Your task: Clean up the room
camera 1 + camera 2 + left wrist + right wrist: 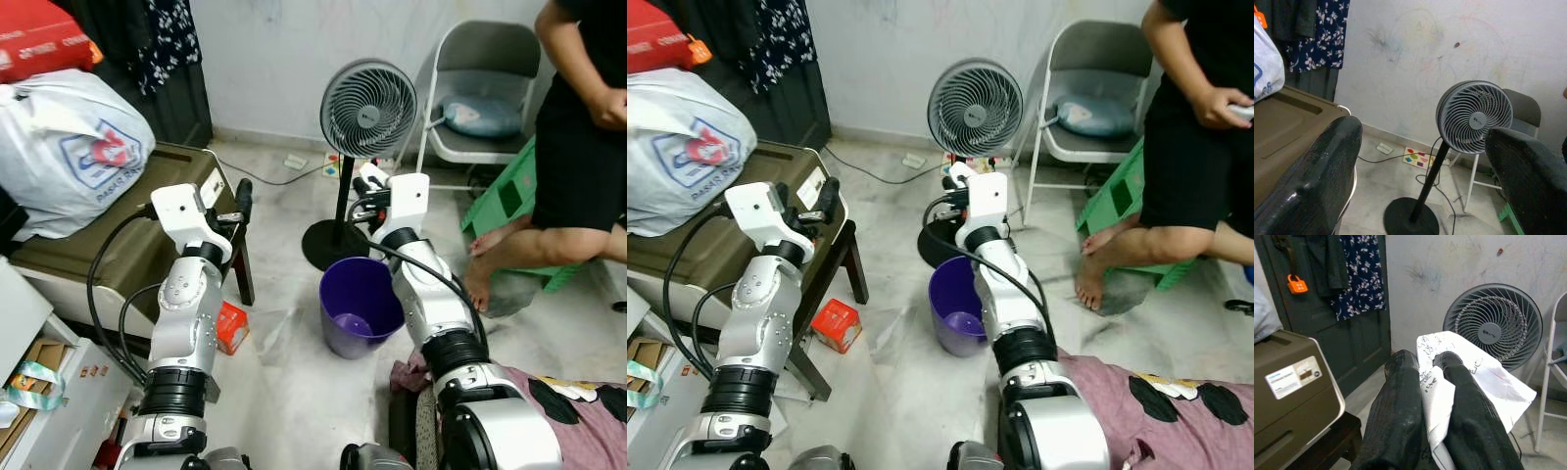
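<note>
My right gripper (1425, 360) is shut on a crumpled white paper (1488, 382) with scribbles on it. In the left eye view that gripper (364, 182) is raised in front of the fan, above and just behind a purple bucket (338, 338) standing on the floor. Something pale purple lies at the bucket's bottom. My left gripper (240, 201) is held up beside the brown case, open with its fingers (1327, 166) wide apart and nothing between them.
A standing fan (367, 108) is right behind the bucket, its cord trailing over the floor. A person (578, 127) sits at the right by a folding chair (480, 59) and a green stool (509, 201). At left are a brown case (88, 245), a white bag (69, 147) and a red box (231, 326).
</note>
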